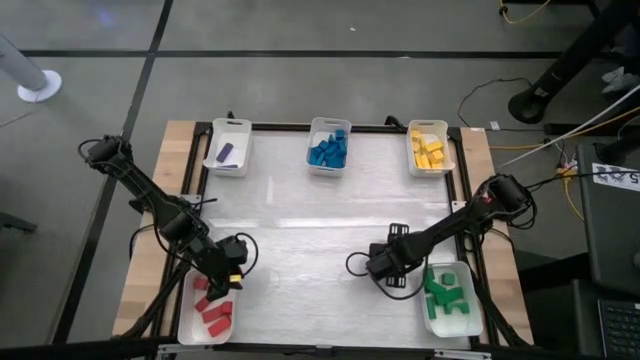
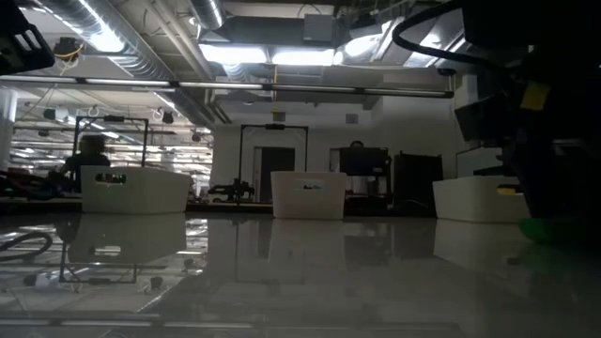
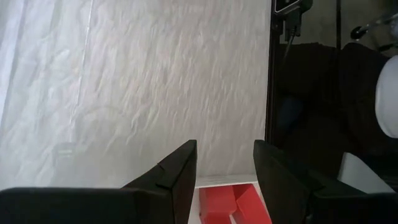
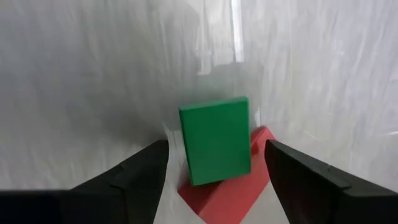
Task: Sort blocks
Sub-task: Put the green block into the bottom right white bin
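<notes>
Two end effectors work near the front trays. High view: right end effector beside the green tray; left end effector over the red tray, spread, empty.

Right wrist view: spread fingers flank a green block leaning on a red block. Likely light, rigid, slick; take its flat sides. The red block may shift.

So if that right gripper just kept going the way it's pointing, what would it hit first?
Most likely the green block, which sits straight ahead between the open right gripper's fingers, lying on a red block beneath it. How far off it is can't be judged.
</notes>
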Robot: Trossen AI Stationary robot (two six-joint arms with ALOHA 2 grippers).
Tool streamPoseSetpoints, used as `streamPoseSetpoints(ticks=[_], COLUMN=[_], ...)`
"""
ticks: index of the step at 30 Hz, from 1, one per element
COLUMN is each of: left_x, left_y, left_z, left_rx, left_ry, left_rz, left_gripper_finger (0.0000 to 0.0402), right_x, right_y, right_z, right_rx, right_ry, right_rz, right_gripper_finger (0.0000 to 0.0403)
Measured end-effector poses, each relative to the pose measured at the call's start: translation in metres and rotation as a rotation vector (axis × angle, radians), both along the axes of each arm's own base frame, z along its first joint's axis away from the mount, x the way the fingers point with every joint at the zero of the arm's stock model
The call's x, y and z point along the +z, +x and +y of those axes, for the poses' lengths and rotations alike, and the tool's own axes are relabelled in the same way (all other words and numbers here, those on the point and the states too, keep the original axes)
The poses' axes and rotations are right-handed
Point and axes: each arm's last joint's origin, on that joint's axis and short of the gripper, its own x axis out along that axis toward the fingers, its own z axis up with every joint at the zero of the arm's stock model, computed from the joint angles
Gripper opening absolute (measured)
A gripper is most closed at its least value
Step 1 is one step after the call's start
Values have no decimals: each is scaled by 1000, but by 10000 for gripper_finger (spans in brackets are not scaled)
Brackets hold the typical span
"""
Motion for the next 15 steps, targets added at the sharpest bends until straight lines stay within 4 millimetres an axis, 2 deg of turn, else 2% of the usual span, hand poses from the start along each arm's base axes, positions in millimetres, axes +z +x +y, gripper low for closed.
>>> streamPoseSetpoints(ticks=[5,13,15], left_x=[0,0,0], left_y=[0,1,1], left_z=[0,1,1], left_rx=[1,15,17], left_ry=[8,20,22], left_rz=[-6,-17,-19], left_gripper_finger=[147,147,147], right_x=[0,0,0], right_y=[1,4,5], right_z=[0,1,1], right_rx=[0,-4,-4], right_ry=[0,-3,1], right_rz=[-10,-46,-57], right_gripper_finger=[245,142,130])
